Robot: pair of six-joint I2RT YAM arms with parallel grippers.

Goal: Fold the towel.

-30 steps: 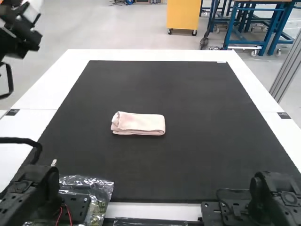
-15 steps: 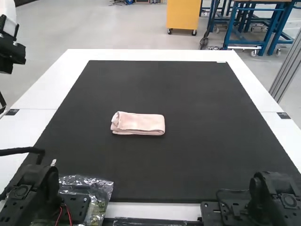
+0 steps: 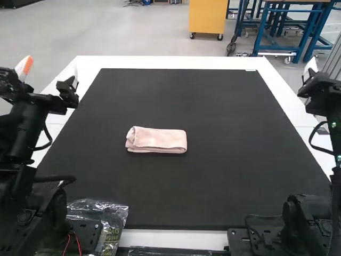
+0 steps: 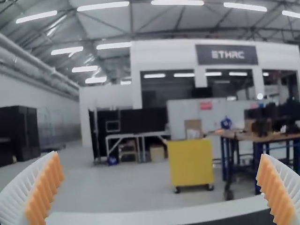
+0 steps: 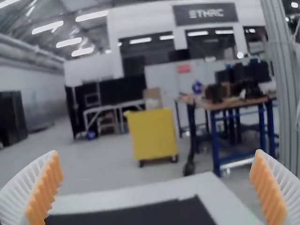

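Observation:
The pink towel [image 3: 156,140] lies folded into a small compact rectangle near the middle of the black mat, with no gripper touching it. My left gripper [image 3: 49,74] is raised at the table's left edge in the high view, and in the left wrist view the left gripper [image 4: 161,190] has its fingers wide apart. At the right edge of the high view, my right gripper [image 3: 310,69] is held up, away from the towel. Nothing is between the spread fingers of the right gripper [image 5: 154,187] in the right wrist view.
The black mat [image 3: 213,181] covers most of the white table [image 3: 176,62]. A crinkled clear plastic bag [image 3: 111,221] lies beside the left arm's base, at the near edge.
The left arm has swung in over the table's left edge from outside it. The right arm has come into view on the right. The towel has not moved.

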